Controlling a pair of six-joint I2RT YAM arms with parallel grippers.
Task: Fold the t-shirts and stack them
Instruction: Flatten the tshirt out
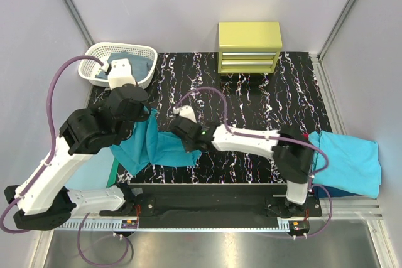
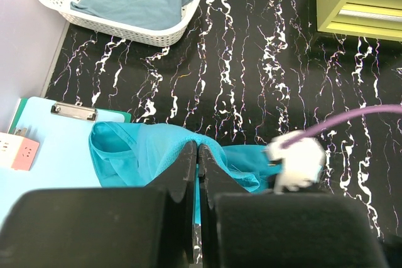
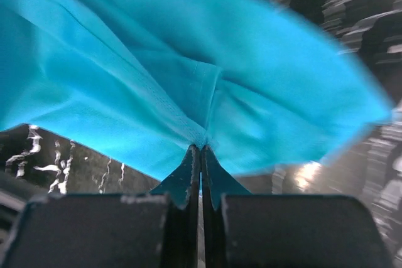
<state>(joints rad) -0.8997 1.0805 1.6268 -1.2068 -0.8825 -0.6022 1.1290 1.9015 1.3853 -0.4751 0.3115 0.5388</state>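
At near-left of table (image 1: 251,105): teal t-shirt (image 1: 157,149) bunched, partly over mint clipboard (image 2: 56,149). Left pincer (image 2: 198,150) clamped on its fold. Right pincer (image 3: 201,147) pinching seam, fingers together. Lighter turquoise shirt (image 1: 352,161) folded at far right. Grey-blue shirt (image 1: 135,64) in white basket (image 1: 125,46), back left.

The teal t-shirt (image 1: 157,149) was plain; the mat (image 1: 264,111) was black, veined white. At the mat's far edge were a yellow-green chest (image 1: 249,47) and a white lattice basket (image 1: 135,47).
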